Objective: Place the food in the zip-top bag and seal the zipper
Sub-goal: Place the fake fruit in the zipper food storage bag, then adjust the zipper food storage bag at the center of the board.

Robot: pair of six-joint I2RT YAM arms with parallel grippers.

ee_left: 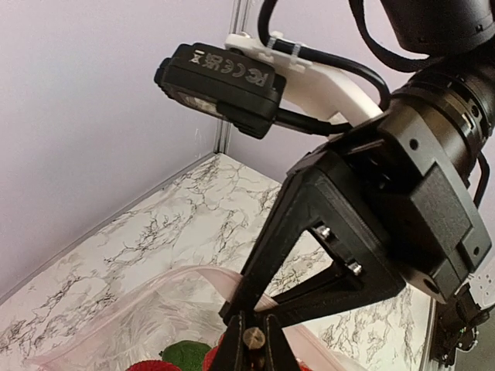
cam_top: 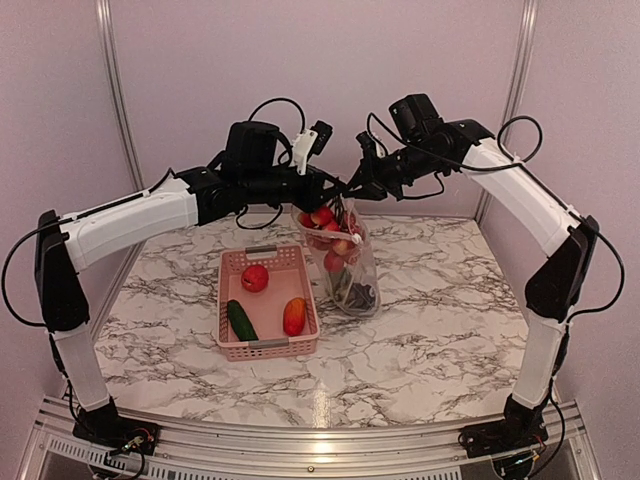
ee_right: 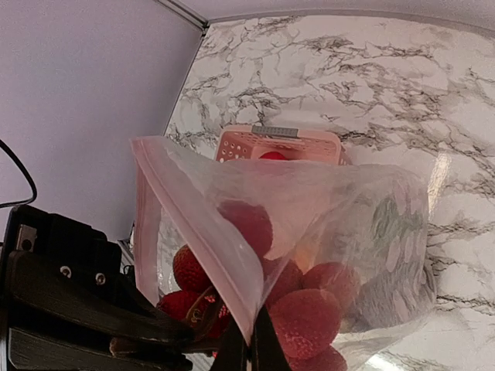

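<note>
Cucumber [cam_top: 241, 320] in basket [cam_top: 222, 300], overhead only

Crinkly clear plastic bag [cam_top: 360, 268], glossy marbled table [cam_top: 440, 335]

Bright even light, soft shadows, glare on table [cam_top: 322, 396], wrist pics slightly soft.

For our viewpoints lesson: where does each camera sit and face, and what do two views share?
Top external: above and behind, looking down on the table; left arm and right arm show.
Left wrist: looks along the left gripper at the zip-top bag; the right gripper shows.
Right wrist: looks past the right gripper into the bag.
Shared: both wrist views show the bag.
</note>
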